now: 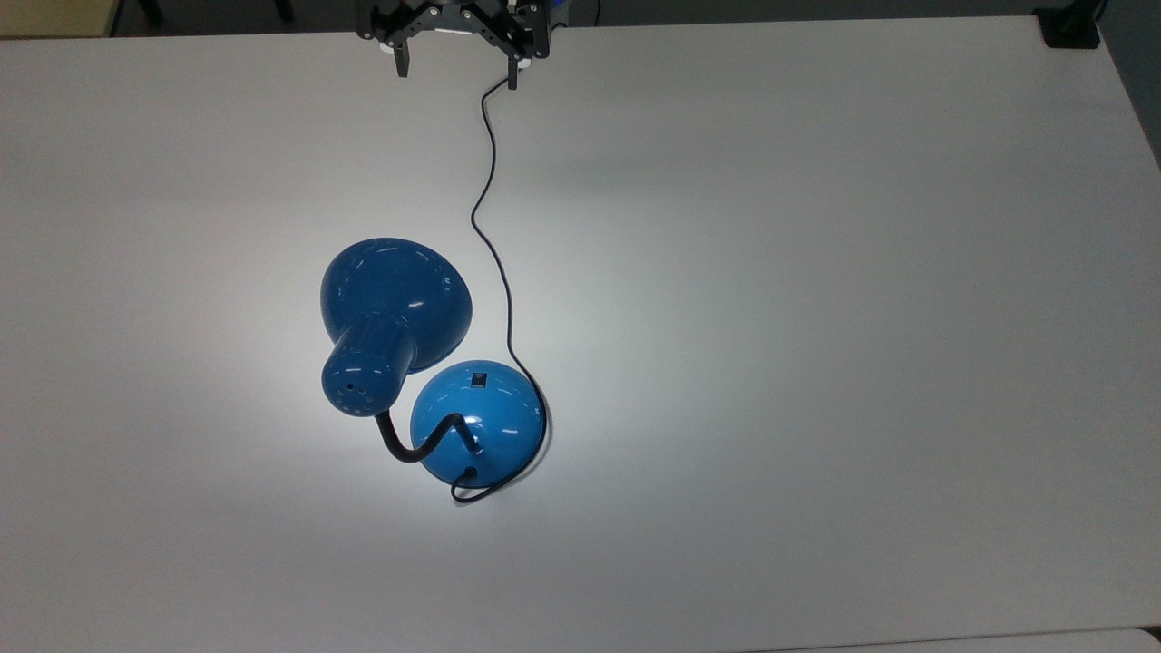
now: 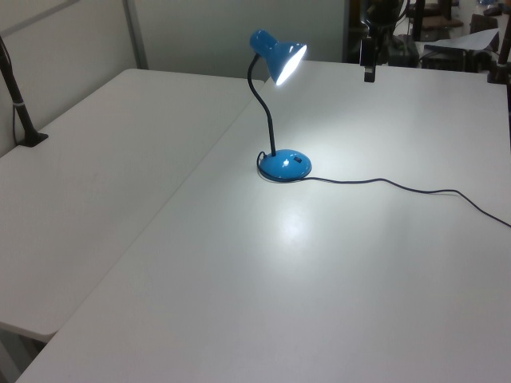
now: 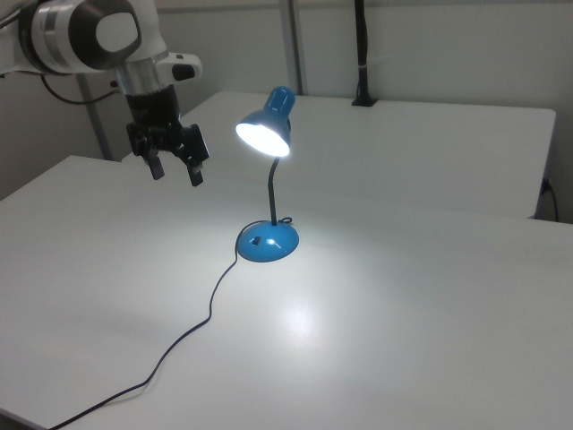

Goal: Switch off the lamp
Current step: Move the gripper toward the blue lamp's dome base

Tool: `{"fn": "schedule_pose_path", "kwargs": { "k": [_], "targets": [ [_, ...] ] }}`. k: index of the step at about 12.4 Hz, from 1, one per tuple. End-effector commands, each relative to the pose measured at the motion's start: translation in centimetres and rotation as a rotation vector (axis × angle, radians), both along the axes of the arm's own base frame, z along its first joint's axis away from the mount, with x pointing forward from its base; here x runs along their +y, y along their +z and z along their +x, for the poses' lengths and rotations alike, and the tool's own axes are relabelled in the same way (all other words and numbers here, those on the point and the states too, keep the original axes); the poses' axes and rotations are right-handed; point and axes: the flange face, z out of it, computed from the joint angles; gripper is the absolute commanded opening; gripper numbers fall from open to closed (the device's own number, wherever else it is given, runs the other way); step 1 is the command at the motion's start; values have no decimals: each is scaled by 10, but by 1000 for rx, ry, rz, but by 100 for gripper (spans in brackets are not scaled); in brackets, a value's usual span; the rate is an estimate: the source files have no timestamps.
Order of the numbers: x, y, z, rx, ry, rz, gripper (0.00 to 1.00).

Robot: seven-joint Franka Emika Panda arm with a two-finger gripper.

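I see the glossy blue desk lamp (image 1: 435, 381) standing on the wide white bench (image 1: 816, 363), near the middle of it in the top view. Its round dome base (image 1: 478, 420) sits flat on the bench, and the small black rocker switch (image 1: 478, 377) is on the upper side of the dome in the top view, facing the end effector's side. The black gooseneck (image 3: 269, 193) rises from the base and bends over to the bell-shaped shade (image 3: 268, 125), which is lit and throws a bright patch on the bench below it. In the top view the shade hangs over the bench just up and to the left of the base.

The thin black cord (image 1: 494, 227) leaves the back of the base, loops around the top view's right side of the dome, and runs in a wavy line toward the top edge, passing under one fingertip of the end effector (image 1: 457, 71).

My end effector (image 3: 175, 167) hangs above the bench, well apart from the lamp, with its two black fingers spread wide and nothing between them. In the right view it is left of the shade at about the same height.

Nothing stands between the end effector and the switch except the cord on the bench. A black clamp-mounted post (image 3: 362, 54) stands at the far bench edge in the right view.
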Motion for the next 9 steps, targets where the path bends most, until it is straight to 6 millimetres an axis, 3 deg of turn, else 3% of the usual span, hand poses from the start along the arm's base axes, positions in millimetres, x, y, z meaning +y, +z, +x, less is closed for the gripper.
{"fn": "schedule_pose_path", "kwargs": {
  "k": [1,8,9],
  "targets": [
    [2,-1,-3,14,8,6,100],
    [1,-3,-1,17,9,4,100],
    [0,-4,-1,19,24,4,88]
  ]
}}
